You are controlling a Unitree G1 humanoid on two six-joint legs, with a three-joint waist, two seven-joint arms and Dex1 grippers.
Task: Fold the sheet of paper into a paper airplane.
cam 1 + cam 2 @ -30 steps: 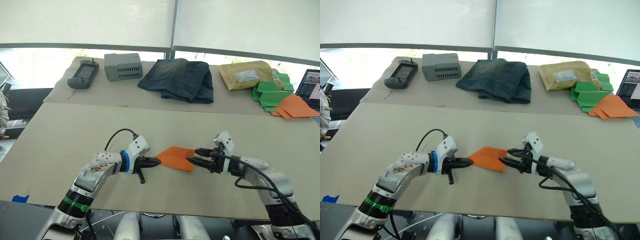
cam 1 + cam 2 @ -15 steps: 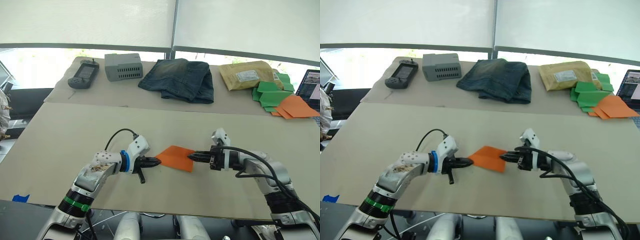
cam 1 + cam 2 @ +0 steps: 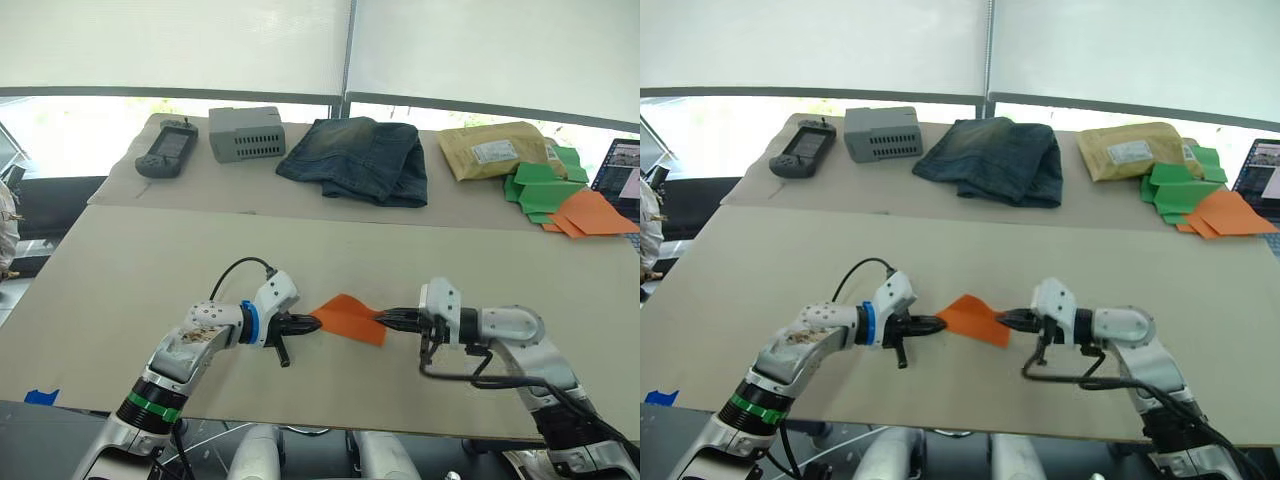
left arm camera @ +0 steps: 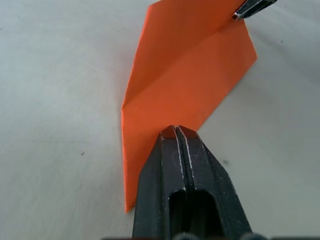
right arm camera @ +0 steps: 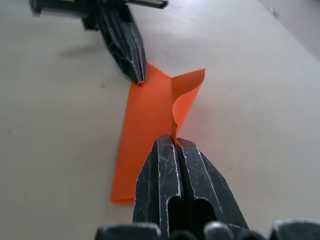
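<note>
Sheet of paper (image 3: 348, 316) lying between both end effectors on near surface (image 3: 120, 270), one flap curling up. Left end effector (image 3: 314, 323) pinching its left corner, fingers closed. Right end effector (image 3: 384, 317) clamping raised right edge, fingers closed.

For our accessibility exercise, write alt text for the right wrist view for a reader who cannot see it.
The right gripper, shut, pinches a curled-up edge of the orange sheet of paper on a beige table. The left gripper clamps the sheet's opposite end.
</note>
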